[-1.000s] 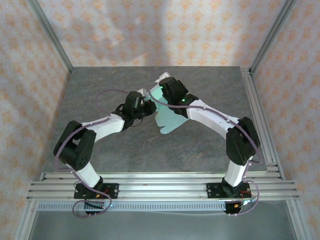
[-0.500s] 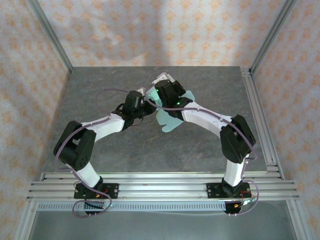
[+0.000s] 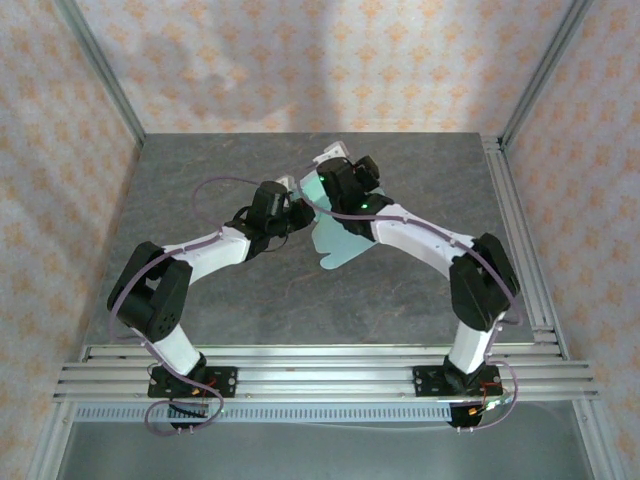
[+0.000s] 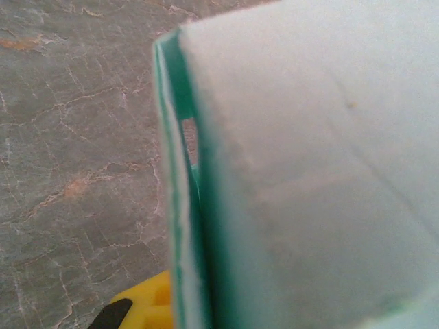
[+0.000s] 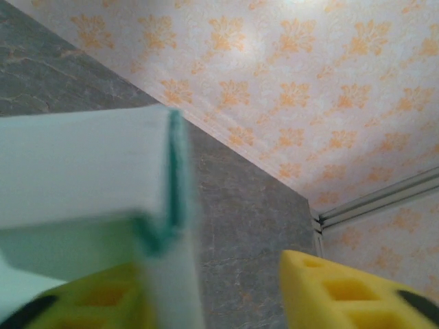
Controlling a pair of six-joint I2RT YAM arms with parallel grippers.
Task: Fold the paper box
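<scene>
Left gripper clamped, apparently on the paper box — right gripper stands parted beside it.

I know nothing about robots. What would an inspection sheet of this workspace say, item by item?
Surface: grey marbled table.
Job's things: paper box, pale mint card, part-folded, held mid-table between the two arms.
Clutter: nothing seen.
Grippers: left gripper shut on the card's edge. Right gripper open, with the card lying against one yellow finger.
Cables: purple cable loops along the left arm. Another drapes over the right arm, and there are loose loops at both bases.
Surroundings: orange-patterned walls, metal frame posts, rails at the near edge.
</scene>
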